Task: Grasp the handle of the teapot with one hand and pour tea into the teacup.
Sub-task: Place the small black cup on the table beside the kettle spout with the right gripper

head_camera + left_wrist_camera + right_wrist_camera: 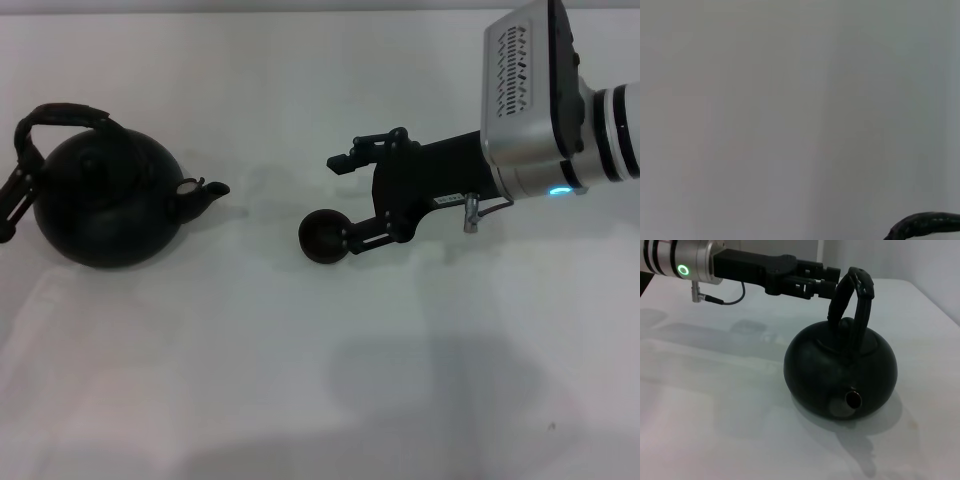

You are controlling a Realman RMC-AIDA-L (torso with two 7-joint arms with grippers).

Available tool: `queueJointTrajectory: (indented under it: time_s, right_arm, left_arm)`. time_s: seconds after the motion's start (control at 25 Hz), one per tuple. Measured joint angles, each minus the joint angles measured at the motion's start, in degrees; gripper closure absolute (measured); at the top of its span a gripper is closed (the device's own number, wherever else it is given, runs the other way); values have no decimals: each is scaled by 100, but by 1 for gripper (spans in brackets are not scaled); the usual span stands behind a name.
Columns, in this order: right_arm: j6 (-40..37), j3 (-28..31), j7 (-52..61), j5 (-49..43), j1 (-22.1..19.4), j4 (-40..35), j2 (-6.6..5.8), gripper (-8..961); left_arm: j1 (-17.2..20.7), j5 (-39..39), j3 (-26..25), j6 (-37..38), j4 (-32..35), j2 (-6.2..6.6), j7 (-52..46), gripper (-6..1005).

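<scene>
Two grippers are working here: the left gripper [832, 282] is reaching the handle [854, 300] of the teapot [108, 205], which is standing on the white counter [300, 380] at the robot's left with its spout turned toward the teacup [322, 237]. I cannot tell whether its jaws are pinching the hoop. The right gripper [345, 200], jaws spread, is touching the teacup's rim with one finger; the pot should be lifting only after the grip is sitting tight.

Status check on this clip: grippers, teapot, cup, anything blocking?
Left gripper at the teapot handle. Right gripper open, one finger touching the cup. Pot upright, path between clear.
</scene>
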Motion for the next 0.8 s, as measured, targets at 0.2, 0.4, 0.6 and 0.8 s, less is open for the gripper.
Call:
queueJointTrajectory:
  time_s: [0.2,0.4,0.6,0.8]
  right_arm:
    - [2,-10,-3,0,0,2,10,103]
    - [-6,-28,-5,0,-6,10,14,103]
    - [-11,-38,-17,7,-10,17,23,104]
    - [-22,-42,-57,9,-9,50,23,104]
  left_arm:
    - [-42,4,4,-112,-19,6,-24,285]
    - [-113,-2,6,-276,-71,4,-48,285]
    - [-192,-1,12,-440,-92,3,-92,287]
    - [-252,2,16,-551,-92,9,-139,286]
